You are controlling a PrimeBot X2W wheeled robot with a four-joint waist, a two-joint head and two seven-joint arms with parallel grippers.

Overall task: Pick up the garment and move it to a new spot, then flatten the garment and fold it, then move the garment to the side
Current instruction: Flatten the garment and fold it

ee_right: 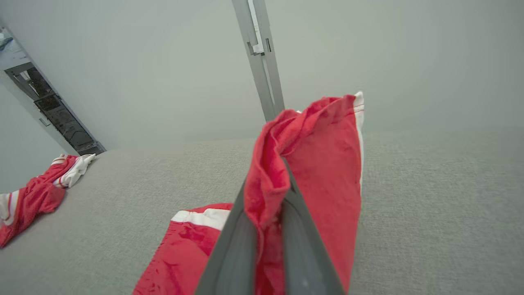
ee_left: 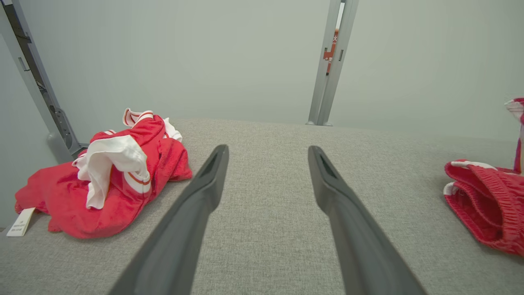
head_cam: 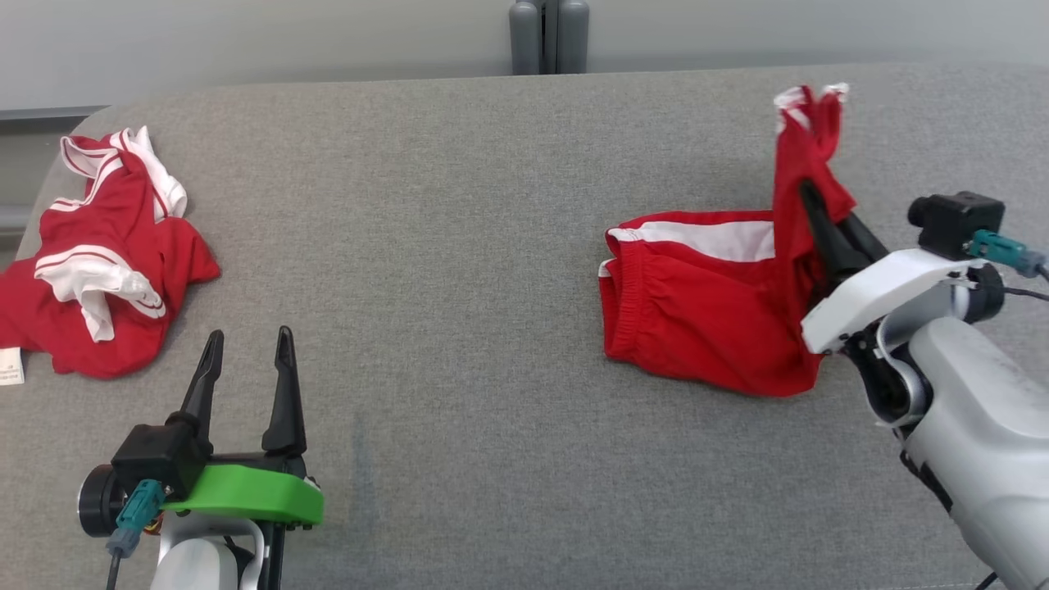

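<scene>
The garment (head_cam: 697,311), red shorts with a white side stripe, lies on the right of the grey table (head_cam: 459,246). One end of it is pulled up into a peak. My right gripper (head_cam: 811,197) is shut on that raised fold, its fingertips buried in the cloth. In the right wrist view the red fabric (ee_right: 323,164) wraps over the closed right gripper (ee_right: 278,184). The shorts' waistband (ee_left: 487,205) shows at the right edge of the left wrist view. My left gripper (head_cam: 250,336) stands open and empty near the front left, with bare table between its tips (ee_left: 268,151).
A second red and white garment (head_cam: 106,254) lies crumpled at the table's far left edge, left of my left gripper (ee_left: 110,184). A grey post (head_cam: 549,37) stands behind the table's back edge. A wide stretch of grey cloth surface separates the two garments.
</scene>
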